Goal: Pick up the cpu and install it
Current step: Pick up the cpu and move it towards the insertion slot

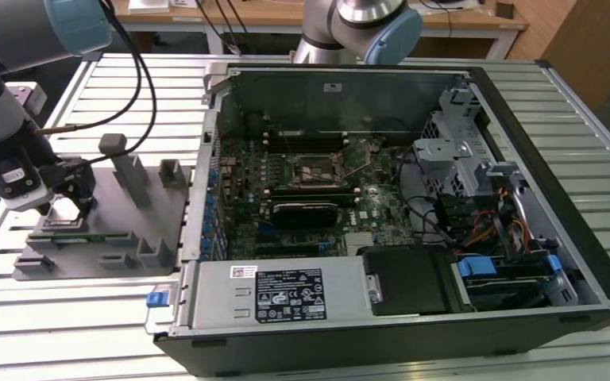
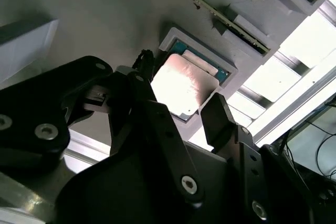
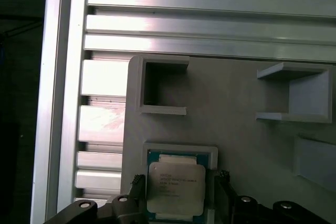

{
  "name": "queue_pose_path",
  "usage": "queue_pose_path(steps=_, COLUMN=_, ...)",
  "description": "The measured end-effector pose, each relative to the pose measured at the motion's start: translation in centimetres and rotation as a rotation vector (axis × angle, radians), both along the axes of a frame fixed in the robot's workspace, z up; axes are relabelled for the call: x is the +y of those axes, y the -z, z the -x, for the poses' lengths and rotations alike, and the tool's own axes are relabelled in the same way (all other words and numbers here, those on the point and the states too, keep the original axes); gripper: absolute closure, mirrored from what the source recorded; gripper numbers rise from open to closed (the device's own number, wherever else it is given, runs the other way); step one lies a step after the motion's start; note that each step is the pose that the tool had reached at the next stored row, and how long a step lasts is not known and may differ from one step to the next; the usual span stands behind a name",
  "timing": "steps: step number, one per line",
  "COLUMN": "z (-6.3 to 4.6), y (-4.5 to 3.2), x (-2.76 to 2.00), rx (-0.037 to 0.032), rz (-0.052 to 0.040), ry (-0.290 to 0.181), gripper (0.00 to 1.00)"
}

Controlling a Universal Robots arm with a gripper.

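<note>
The cpu point(image 3: 176, 187), a small square chip with a shiny silver top, lies in a pale-rimmed recess of the grey tray point(image 1: 125, 230) at the exterior view's left. In the second wrist view the cpu point(image 2: 184, 85) glares brightly. My gripper point(image 1: 61, 202) hangs low over it, open, with one black finger on each side of the chip and a narrow gap showing in the first wrist view. The fingers point(image 2: 218, 111) reach down to about the level of the recess rim. The black socket frame point(image 1: 321, 171) sits on the motherboard inside the open computer case.
Upright grey blocks point(image 1: 130, 171) stand on the tray just beside my gripper. The open computer case point(image 1: 390, 198) fills the middle of the slatted metal table point(image 1: 61, 317). A second arm's base point(image 1: 358, 24) stands behind the case. Cables hang from my arm.
</note>
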State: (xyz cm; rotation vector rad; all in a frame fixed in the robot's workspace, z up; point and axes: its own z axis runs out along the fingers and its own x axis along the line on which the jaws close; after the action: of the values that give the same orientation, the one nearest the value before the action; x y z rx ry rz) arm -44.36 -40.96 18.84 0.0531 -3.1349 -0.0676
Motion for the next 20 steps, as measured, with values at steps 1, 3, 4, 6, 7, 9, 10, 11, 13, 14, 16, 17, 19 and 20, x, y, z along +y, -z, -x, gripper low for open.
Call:
queue_pose_path(steps=1, z=0.01, y=0.00, x=0.00, rx=-0.0002, rz=0.0000, ry=0.000, gripper=0.37)
queue_pose_path(steps=3, z=0.12, y=0.01, x=0.01, rx=-0.0019, rz=-0.0001, ry=0.000, gripper=0.37)
queue_pose_path(steps=4, z=0.20, y=0.00, x=0.01, rx=-0.0034, rz=0.0000, ry=0.000, gripper=0.37)
queue_pose_path(steps=6, z=0.30, y=0.01, x=0.00, rx=-0.0053, rz=0.0000, ry=0.000, gripper=0.37)
queue_pose_path(steps=7, z=0.32, y=0.02, x=0.00, rx=-0.0060, rz=0.0001, ry=0.000, gripper=0.37)
queue_pose_path(steps=9, z=0.36, y=0.06, x=0.01, rx=-0.0074, rz=0.0005, ry=0.000, gripper=0.37)
queue_pose_path(steps=10, z=0.38, y=0.08, x=0.01, rx=-0.0078, rz=0.0005, ry=0.000, gripper=0.37)
queue_pose_path(steps=11, z=0.42, y=0.09, x=0.00, rx=-0.0083, rz=0.0006, ry=0.000, gripper=0.37)
queue_pose_path(steps=13, z=0.44, y=0.13, x=0.01, rx=-0.0091, rz=0.0006, ry=0.000, gripper=0.37)
queue_pose_path(steps=14, z=0.44, y=0.14, x=0.01, rx=-0.0093, rz=0.0005, ry=0.000, gripper=0.37)
queue_pose_path(steps=16, z=0.46, y=0.18, x=0.01, rx=-0.0095, rz=0.0006, ry=0.000, gripper=0.37)
queue_pose_path(steps=17, z=0.47, y=0.20, x=0.01, rx=-0.0096, rz=0.0006, ry=0.000, gripper=0.37)
queue_pose_path(steps=19, z=0.48, y=0.24, x=0.00, rx=-0.0097, rz=0.0006, ry=0.000, gripper=0.37)
queue_pose_path(steps=20, z=0.48, y=0.27, x=0.00, rx=-0.0098, rz=0.0006, ry=0.000, gripper=0.37)
